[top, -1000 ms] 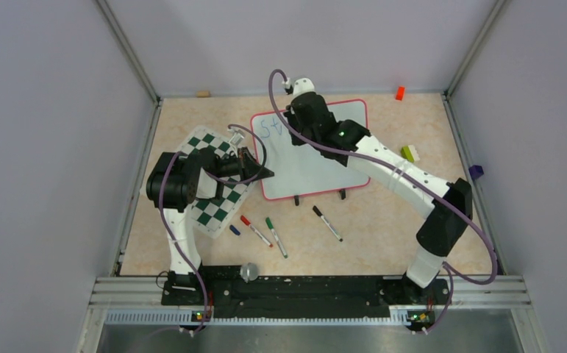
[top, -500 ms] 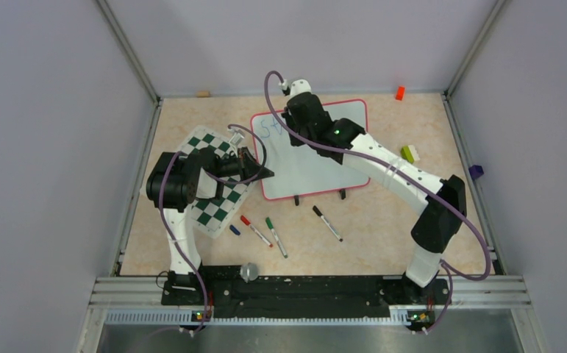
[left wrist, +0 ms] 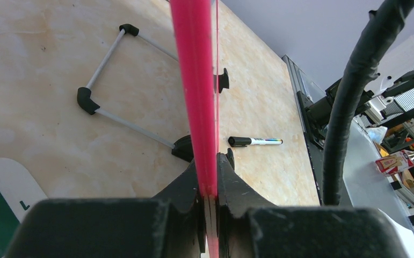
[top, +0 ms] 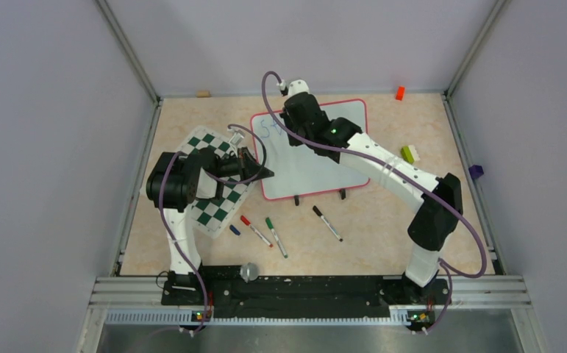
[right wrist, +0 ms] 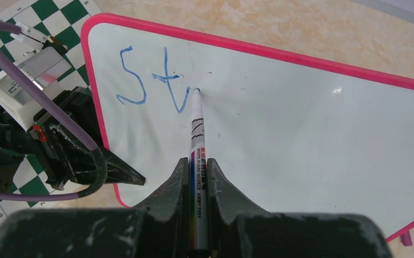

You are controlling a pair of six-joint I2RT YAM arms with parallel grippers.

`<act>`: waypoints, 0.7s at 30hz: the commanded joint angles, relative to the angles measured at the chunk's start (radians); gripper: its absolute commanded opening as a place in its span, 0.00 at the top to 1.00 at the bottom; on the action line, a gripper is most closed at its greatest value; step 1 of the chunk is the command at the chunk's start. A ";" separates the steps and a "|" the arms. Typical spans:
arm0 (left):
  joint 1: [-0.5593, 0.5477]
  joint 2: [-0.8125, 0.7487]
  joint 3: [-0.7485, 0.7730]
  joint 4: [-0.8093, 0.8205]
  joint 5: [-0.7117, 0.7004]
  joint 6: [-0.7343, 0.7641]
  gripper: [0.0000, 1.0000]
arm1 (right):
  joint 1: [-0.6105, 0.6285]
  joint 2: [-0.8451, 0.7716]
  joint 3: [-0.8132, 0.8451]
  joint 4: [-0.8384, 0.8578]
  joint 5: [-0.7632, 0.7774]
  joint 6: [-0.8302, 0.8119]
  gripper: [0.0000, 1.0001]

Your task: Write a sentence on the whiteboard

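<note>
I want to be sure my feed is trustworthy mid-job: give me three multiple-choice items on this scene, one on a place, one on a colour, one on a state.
1. Where is the tip of the marker? A. at the whiteboard, just right of the writing; B. at the board's lower right corner; C. beyond the board's edge.
2. What colour is the writing? A. red; B. green; C. blue.
3. How do the left jaws stand? A. wide open; B. shut on the pink frame; C. shut on a marker.
Key: 1 A, the right wrist view shows the tip beside the "St"; 2 C, the strokes are blue; 3 B, the left wrist view shows the frame pinched between them.
</note>
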 commanded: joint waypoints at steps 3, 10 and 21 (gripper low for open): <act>0.010 -0.006 0.002 0.135 -0.006 0.090 0.93 | -0.005 0.023 0.060 -0.026 0.044 -0.005 1.00; 0.010 -0.005 0.002 0.135 -0.007 0.090 0.93 | -0.006 0.029 0.075 -0.045 0.083 -0.007 1.00; 0.010 -0.006 0.002 0.135 -0.008 0.091 0.93 | -0.015 0.037 0.092 -0.045 0.096 -0.006 1.00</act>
